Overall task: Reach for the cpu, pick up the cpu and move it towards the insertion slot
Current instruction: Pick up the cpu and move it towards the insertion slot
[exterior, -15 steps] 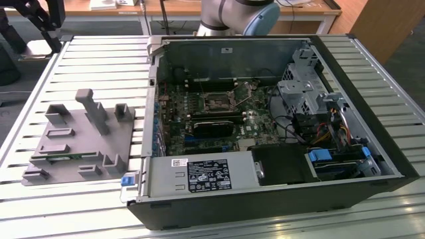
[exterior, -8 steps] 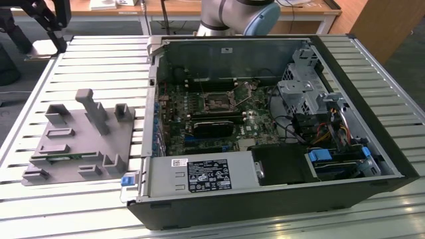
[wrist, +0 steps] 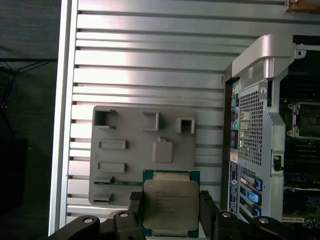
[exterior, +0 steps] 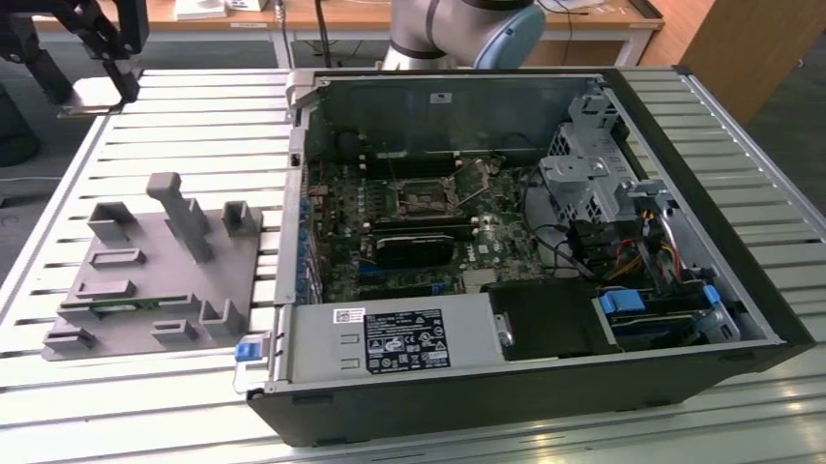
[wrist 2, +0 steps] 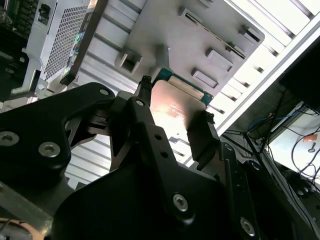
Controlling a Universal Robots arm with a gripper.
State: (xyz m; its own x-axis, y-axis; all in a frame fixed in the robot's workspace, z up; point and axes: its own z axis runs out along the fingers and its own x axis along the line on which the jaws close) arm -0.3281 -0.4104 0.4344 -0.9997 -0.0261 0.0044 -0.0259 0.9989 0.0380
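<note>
My gripper (wrist: 171, 212) is shut on the cpu (wrist: 171, 205), a flat square chip with a silver top and green rim, one black finger (wrist: 136, 209) on each side. In the second wrist view the cpu (wrist 2: 176, 107) sits tilted between the fingers (wrist 2: 201, 136) of the gripper (wrist 2: 172, 117). In the exterior view the gripper (exterior: 101, 82) hangs high at the far left corner with the pale cpu (exterior: 91, 98) in it, above the slatted table. The insertion slot (exterior: 420, 199), a dark socket in a silvery frame, lies inside the open computer case; it also shows as the insertion slot (wrist: 303, 119).
A grey fixture tray (exterior: 155, 275) with raised holders lies on the slatted table (exterior: 168, 126), to the exterior view's left of the open computer case (exterior: 722, 232). A green memory stick (exterior: 130, 307) rests in the tray. The case's power supply (exterior: 387, 340) and cables (exterior: 606, 256) crowd its near side.
</note>
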